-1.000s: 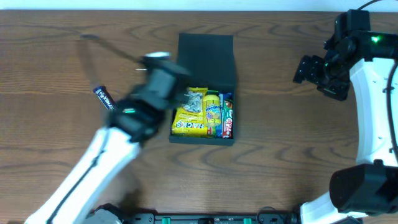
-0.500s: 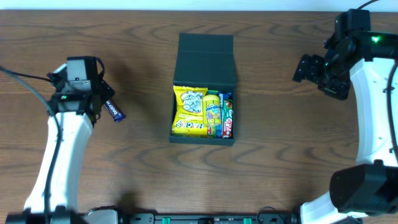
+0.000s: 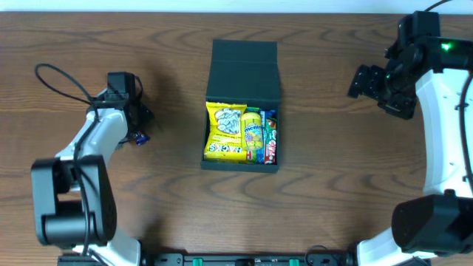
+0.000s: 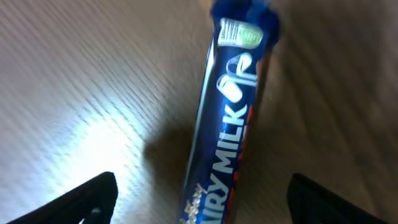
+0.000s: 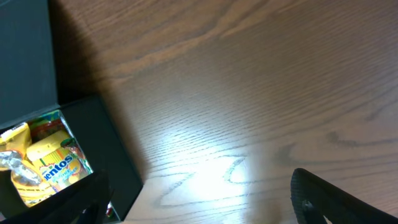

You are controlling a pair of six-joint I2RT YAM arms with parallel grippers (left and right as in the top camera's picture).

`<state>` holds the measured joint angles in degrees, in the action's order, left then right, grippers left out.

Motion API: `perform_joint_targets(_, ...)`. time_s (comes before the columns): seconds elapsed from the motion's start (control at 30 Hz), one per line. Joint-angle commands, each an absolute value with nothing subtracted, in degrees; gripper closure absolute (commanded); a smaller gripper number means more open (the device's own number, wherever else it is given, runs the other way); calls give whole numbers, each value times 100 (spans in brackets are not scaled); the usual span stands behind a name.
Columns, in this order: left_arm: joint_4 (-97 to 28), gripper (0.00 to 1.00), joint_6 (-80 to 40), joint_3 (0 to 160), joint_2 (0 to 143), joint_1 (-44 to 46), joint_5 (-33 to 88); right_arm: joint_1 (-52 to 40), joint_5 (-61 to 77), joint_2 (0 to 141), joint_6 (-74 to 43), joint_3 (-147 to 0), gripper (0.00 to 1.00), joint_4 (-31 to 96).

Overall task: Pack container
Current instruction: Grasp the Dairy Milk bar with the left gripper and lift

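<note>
The brown wood-grain table [image 3: 332, 185] fills the overhead view from edge to edge. The white right arm runs up the right side of that frame, and its black gripper [image 3: 364, 81] hangs over bare wood at the upper right, well apart from everything else. In the right wrist view its two dark fingers [image 5: 329, 196] sit at the lower corners with wide open space between them, holding nothing. The white left arm bends up the left side of the overhead frame.

The dark teal-green matte rectangular container [image 3: 244, 70] lies at the centre, its hinged flap lid folded back toward the top of the frame and its tray open below. It also shows at the left edge of the right wrist view [image 5: 25, 62].

Inside, a crinkled yellow snack packet [image 3: 225, 133] takes the left part. A yellow-green Mentos bottle [image 3: 253, 137] lies just beside it, and thin red and blue bars [image 3: 270, 140] line the right wall.

A blue Dairy Milk chocolate bar [image 4: 233, 124] lies on the wood at the left, well apart from the container. The left gripper [image 4: 208, 205] hovers over it with its fingers spread wide, one on each side, not touching the wrapper
</note>
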<state>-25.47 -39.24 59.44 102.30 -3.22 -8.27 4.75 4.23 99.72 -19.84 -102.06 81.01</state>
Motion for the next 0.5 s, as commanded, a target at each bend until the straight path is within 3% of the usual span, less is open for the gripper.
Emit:
perform_joint_targets(0.0,-2541,15,-4294,5920,10479,-336,-493,480,456,9988,-1883,-10226,9,8103)
perform_joint_targets(0.17,-2545,33,-4423,5920,10643,-336,-373,480,456,9988,-1883,-10226,9,8106)
perform_joint_targets(0.4,-2571,69,-4418,5920,10637,-336,-285,480,456,9988,-1883,-10226,8,8106)
perform_joint_targets(0.47,-2591,75,-4412,5924,10595,-336,-217,480,456,9988,-1881,-10226,9,8106)
